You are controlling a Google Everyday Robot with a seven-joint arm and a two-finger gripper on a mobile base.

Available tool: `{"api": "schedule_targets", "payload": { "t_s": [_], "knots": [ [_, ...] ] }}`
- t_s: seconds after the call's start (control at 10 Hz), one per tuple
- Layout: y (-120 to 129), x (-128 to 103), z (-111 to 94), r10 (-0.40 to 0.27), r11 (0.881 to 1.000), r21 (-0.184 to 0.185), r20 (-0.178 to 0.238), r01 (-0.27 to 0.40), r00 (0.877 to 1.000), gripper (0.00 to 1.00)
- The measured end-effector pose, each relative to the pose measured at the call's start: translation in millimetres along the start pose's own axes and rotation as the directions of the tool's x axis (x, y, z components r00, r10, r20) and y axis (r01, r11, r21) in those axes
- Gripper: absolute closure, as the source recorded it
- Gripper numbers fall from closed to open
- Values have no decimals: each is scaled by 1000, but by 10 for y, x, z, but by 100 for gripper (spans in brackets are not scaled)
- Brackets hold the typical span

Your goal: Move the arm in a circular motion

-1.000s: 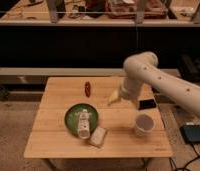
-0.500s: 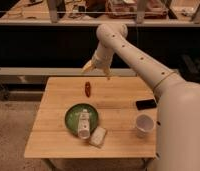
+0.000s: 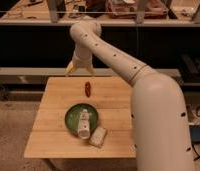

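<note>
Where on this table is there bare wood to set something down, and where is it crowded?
Bare wood: the table's left strip beside the green plate, and the back-left corner under the gripper. Also between the red object and the arm. Crowded: front centre, with the bottle on the plate and the packet.

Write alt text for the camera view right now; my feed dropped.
A cream-white arm sweeps over a wooden table, its pincer above the far edge. On the table: a small red object, a green plate holding a white bottle, a pale packet beside it.
</note>
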Motion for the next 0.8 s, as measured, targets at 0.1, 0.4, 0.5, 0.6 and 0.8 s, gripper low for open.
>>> {"api": "schedule_targets", "payload": {
  "t_s": [0.1,0.4,0.5,0.6,0.8],
  "knots": [
    [-213,-221,-7,-100,995,-20,6,101,995,20],
    [-428,-983,-102,-259,966,-17,13,259,966,20],
    [-397,-1250,-135,-270,963,3,15,270,963,20],
    [-324,-1455,-156,-261,965,22,20,261,965,20],
    [-14,-1709,-178,-222,975,34,35,221,974,20]
  ]
}}
